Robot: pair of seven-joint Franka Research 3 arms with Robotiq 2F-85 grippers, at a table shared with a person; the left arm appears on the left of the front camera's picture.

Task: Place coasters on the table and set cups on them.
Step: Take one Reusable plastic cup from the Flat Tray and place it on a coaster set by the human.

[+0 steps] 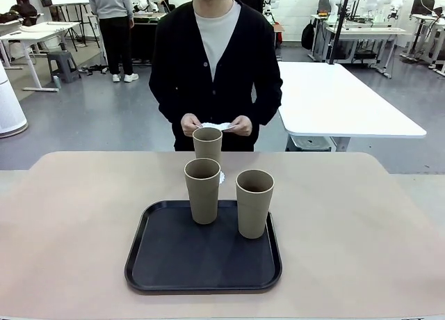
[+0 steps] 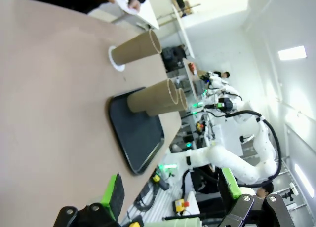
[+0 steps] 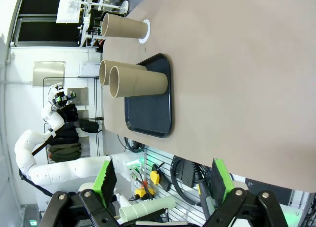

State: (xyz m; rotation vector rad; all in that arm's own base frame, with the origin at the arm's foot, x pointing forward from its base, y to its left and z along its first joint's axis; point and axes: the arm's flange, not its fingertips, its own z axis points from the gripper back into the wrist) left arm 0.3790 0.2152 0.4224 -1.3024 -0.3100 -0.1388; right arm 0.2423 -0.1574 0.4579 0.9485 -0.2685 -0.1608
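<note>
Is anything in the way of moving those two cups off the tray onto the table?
Only straight behind: the third cup on its coaster stands just past the far edge of the tray. The table to either side lies open. The person holds more coasters, not yet laid.

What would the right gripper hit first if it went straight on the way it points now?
Most likely the black tray: the open right gripper points over the table's near edge at the tray's bare part, beside the two cups. Height is hard to judge, so it may pass above.
</note>
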